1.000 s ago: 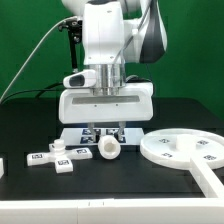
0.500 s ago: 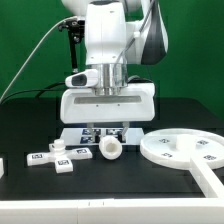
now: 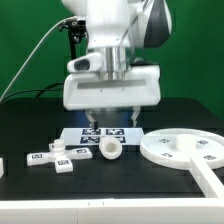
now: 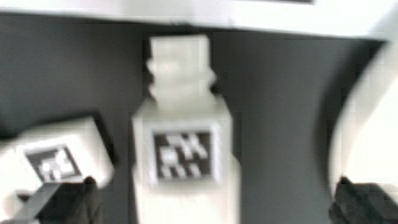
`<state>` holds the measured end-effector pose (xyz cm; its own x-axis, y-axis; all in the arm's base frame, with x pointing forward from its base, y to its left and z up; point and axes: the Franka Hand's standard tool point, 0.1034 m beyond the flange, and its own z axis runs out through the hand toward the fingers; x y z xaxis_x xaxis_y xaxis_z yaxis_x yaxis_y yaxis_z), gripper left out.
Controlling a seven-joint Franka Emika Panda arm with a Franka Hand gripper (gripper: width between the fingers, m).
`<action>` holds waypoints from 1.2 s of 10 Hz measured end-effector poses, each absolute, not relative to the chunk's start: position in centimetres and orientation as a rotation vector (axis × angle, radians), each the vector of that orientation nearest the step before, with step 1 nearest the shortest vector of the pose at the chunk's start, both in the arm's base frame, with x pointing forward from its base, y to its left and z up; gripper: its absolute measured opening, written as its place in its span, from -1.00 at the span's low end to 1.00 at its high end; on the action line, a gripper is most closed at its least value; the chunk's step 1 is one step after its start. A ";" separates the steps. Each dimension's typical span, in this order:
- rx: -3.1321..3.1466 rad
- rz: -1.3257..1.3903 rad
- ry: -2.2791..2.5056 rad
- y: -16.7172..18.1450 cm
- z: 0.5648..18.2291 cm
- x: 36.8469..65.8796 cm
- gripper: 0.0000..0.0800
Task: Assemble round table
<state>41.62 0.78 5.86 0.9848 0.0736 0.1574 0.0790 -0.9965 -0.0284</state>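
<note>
The round disc (image 3: 180, 148) lies flat on the black table at the exterior view's right. The short cylinder leg (image 3: 108, 148) lies on its side in front of the marker board (image 3: 100, 132). The cross-shaped foot (image 3: 55, 157) lies to the leg's left. My gripper (image 3: 111, 118) hangs open and empty above the marker board and the leg, touching neither. In the blurred wrist view the leg (image 4: 178, 130) lies between my spread fingertips (image 4: 54, 200), with the gripper (image 4: 210, 205) open. The foot (image 4: 50, 150) is beside the leg and the disc's rim (image 4: 365, 100) is at the edge.
A white bracket (image 3: 212, 182) sits at the front right, next to the disc. A small white piece (image 3: 2, 166) shows at the left edge. A green wall stands behind the table, and a black stand (image 3: 72, 45) rises at the back.
The gripper has risen off the table and shifted slightly to the exterior view's right. The leg, foot and disc have not moved.
</note>
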 end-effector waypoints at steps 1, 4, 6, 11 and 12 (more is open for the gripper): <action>-3.086 -0.262 -0.151 2.5 7.1 42.1 0.62; -3.056 -0.256 -0.255 9.1 7.7 42.5 0.62; -3.059 -0.256 -0.259 8.7 7.7 42.5 0.62; -3.075 -0.046 -0.528 15.8 6.5 42.7 0.62; -3.071 -0.032 -0.584 15.8 5.7 42.9 0.62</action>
